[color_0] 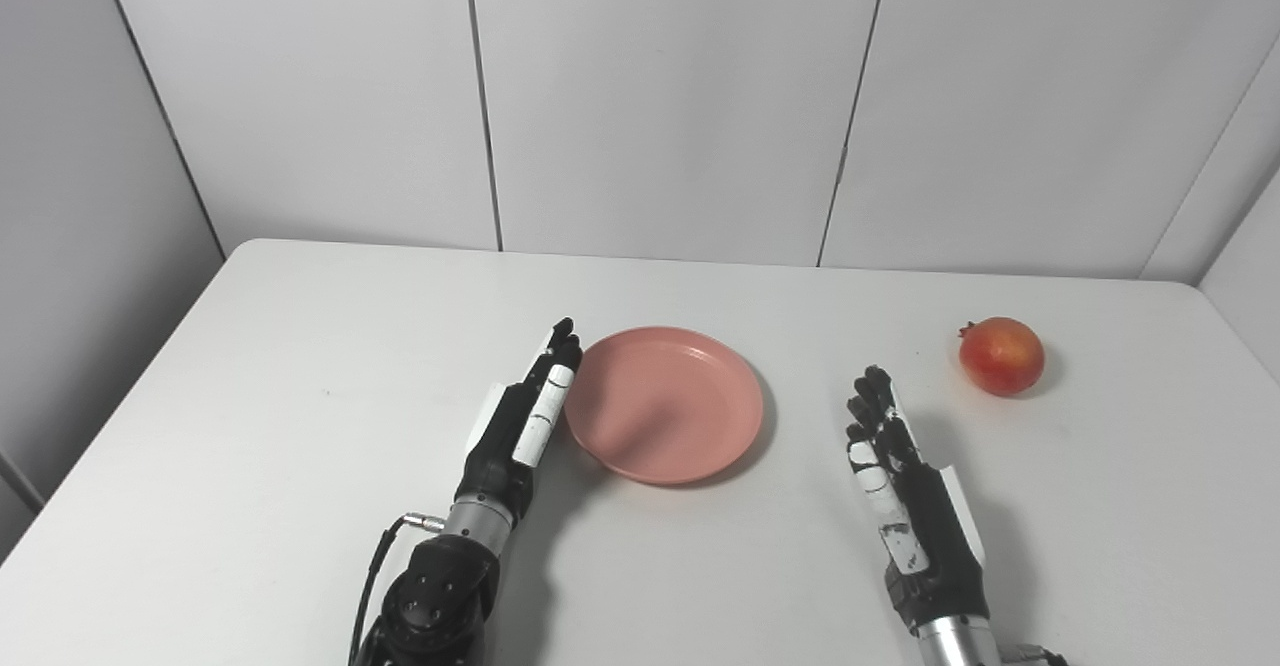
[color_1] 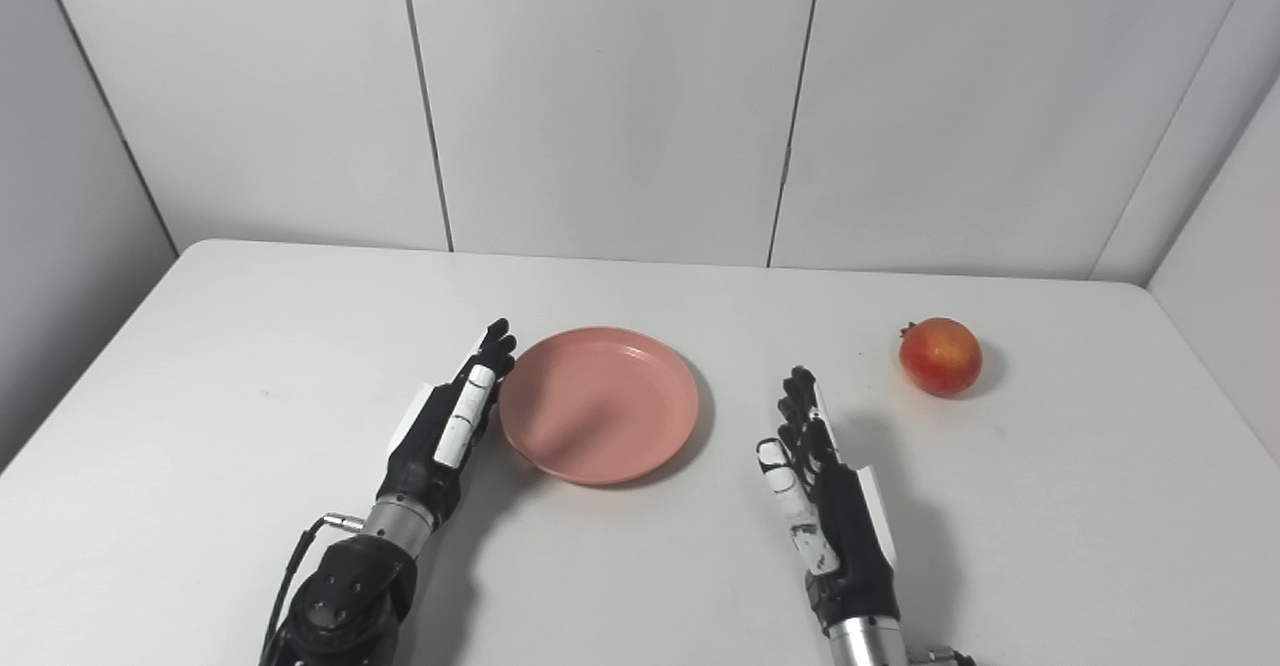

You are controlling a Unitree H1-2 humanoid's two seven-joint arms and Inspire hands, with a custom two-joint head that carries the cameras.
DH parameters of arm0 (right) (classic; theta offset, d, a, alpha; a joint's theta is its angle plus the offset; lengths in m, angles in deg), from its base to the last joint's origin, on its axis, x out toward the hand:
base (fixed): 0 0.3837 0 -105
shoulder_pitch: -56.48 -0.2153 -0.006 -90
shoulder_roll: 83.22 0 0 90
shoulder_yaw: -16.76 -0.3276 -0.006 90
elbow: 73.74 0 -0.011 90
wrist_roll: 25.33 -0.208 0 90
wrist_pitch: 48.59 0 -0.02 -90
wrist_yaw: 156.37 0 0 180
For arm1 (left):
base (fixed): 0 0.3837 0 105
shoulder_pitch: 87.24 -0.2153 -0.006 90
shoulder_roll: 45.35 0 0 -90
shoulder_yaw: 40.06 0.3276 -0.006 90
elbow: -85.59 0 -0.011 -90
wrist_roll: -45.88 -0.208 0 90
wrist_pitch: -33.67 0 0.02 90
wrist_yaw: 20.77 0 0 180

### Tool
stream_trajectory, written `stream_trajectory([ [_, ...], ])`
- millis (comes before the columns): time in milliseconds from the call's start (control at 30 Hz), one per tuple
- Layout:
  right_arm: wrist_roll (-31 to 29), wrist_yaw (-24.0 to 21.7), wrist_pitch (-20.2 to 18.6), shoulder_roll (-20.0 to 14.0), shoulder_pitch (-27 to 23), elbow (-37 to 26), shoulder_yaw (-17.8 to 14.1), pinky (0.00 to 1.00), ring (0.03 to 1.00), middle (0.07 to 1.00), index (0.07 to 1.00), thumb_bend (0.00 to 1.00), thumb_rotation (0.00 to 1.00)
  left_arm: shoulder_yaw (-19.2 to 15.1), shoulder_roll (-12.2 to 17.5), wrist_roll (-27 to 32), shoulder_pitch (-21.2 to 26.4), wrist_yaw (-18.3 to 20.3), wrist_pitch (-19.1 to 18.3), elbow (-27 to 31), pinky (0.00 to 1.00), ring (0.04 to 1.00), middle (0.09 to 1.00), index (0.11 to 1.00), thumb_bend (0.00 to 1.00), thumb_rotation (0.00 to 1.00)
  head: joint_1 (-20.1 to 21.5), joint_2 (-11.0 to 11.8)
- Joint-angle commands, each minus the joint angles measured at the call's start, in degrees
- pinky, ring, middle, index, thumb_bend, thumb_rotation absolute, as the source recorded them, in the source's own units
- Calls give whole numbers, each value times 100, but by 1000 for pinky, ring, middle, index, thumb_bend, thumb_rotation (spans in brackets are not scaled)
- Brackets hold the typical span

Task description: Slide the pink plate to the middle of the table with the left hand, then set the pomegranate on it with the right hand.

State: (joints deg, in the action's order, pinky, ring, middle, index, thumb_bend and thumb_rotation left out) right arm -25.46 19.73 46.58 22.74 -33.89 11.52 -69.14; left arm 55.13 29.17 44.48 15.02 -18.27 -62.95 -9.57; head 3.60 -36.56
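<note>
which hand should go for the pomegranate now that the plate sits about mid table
Right. The right hand is open, holds nothing, and lies nearest the pomegranate, with bare table between them. The left hand rests against the left side of the pink plate.

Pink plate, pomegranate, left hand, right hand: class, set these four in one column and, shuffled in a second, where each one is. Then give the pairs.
1. pink plate
2. pomegranate
3. left hand
4. right hand

A. open, between the plate and the fruit, touching neither
B. far right of the table, alone
D. near the table's middle, empty
C. flat against the plate's left rim

Pairs: 1-D, 2-B, 3-C, 4-A
</note>
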Motion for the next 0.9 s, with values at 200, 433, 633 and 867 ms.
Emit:
stream_trajectory([
  [200,41,37,-28,51,-129,-229,40,1000,1000,1000,1000,635,836,-11,-169,-234,264,-296,594,-209,952,952,971,953,744,1000,19,-18],
  [433,106,90,-12,70,-131,-213,50,1000,1000,1000,1000,640,843,-50,-239,-311,366,-426,679,-385,964,956,976,962,747,1000,77,-1],
  [633,99,115,46,134,-148,-163,41,1000,997,1000,1000,628,819,105,-178,-601,333,-405,559,-289,952,961,986,961,733,1000,159,19],
  [867,203,171,-11,160,-149,-178,71,1000,990,998,999,635,825,128,-188,-536,234,-261,371,-79,956,961,997,973,747,1000,284,-5],
])
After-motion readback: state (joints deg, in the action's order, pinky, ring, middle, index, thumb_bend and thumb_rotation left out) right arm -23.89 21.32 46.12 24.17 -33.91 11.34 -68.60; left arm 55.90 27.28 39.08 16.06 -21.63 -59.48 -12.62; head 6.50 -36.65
